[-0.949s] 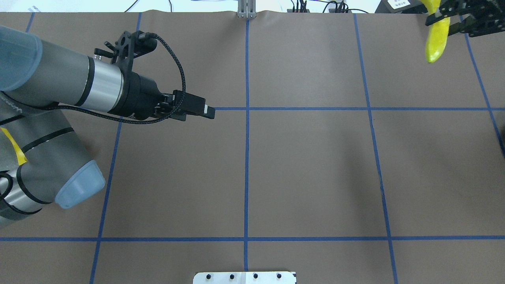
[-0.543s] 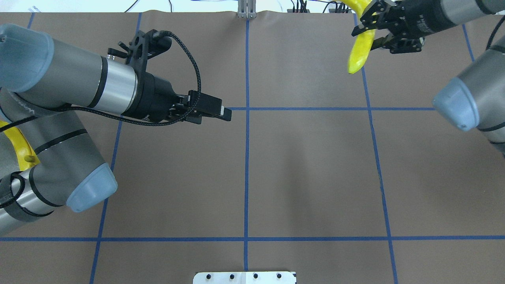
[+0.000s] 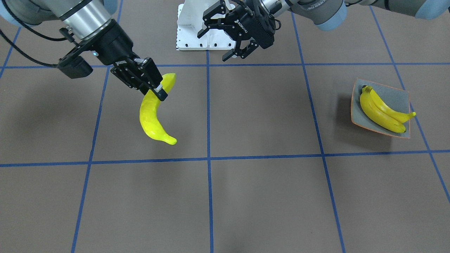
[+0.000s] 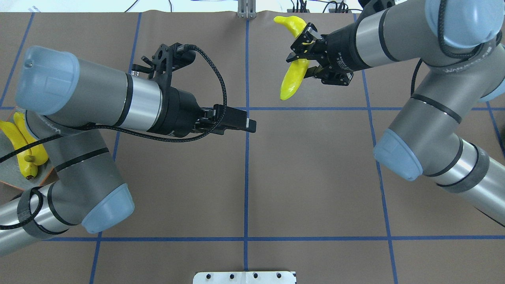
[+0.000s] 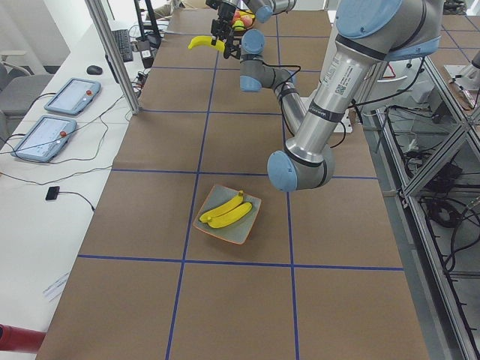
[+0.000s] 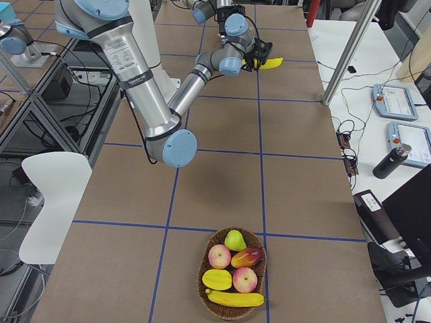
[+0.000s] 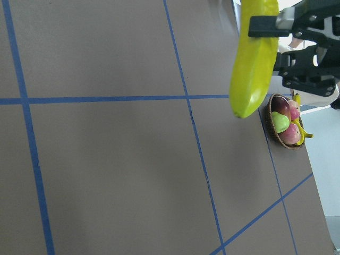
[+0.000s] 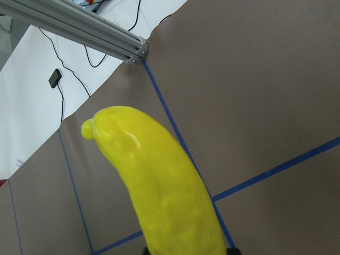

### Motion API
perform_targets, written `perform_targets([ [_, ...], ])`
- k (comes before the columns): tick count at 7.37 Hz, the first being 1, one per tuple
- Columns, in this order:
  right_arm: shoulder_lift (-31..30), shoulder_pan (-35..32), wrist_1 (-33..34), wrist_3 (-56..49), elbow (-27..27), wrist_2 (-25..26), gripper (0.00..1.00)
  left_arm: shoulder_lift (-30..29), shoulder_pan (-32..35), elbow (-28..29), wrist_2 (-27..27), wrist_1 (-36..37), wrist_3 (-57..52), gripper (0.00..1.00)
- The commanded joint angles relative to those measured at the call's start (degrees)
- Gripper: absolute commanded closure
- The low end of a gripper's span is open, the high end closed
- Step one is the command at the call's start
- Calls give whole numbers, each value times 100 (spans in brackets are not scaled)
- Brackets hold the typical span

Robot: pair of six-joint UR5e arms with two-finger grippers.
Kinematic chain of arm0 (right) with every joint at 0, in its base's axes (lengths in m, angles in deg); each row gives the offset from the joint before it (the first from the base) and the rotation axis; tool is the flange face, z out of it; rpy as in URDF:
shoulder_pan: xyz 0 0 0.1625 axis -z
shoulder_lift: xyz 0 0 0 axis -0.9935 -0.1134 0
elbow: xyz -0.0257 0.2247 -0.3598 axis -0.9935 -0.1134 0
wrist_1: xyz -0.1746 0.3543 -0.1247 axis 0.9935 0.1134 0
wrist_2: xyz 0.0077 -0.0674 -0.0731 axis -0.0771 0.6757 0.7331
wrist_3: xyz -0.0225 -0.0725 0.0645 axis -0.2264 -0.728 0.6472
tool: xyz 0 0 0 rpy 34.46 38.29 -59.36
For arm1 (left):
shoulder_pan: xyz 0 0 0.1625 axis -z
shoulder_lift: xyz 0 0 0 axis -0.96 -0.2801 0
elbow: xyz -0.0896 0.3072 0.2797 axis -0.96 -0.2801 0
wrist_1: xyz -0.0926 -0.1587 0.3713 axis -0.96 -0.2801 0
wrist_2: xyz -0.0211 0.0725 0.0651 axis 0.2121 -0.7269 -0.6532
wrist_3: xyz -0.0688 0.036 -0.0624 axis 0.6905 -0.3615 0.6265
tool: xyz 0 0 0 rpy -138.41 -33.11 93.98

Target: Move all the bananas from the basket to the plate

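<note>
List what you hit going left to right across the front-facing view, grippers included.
right gripper clamped on the held banana -> left gripper, open and empty -> plate carrying two bananas

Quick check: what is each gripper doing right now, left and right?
Left gripper: open, holding nothing.
Right gripper: closed on a banana, held above the table.

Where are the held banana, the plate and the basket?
held banana (image 3: pixel 151 116): front-facing view, middle of its body.
plate (image 3: pixel 395 96): front-facing view, bare grey floor.
basket (image 6: pixel 200 276): right exterior view, left rim.
</note>
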Motion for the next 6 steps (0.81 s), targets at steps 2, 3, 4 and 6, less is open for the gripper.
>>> perform_targets([
  [2,163,865,-17,211,413,816,100,-79,-119,-10,-29,-270,17,0],
  [3,154,998,-17,219,528,871,100,-79,-120,-10,-29,-270,17,0],
  [4,119,1095,-9,219,642,915,100,-79,-111,-10,-29,-279,17,0],
  [6,58,1184,9,211,810,951,100,-79,-111,-19,-29,-279,9,0],
])
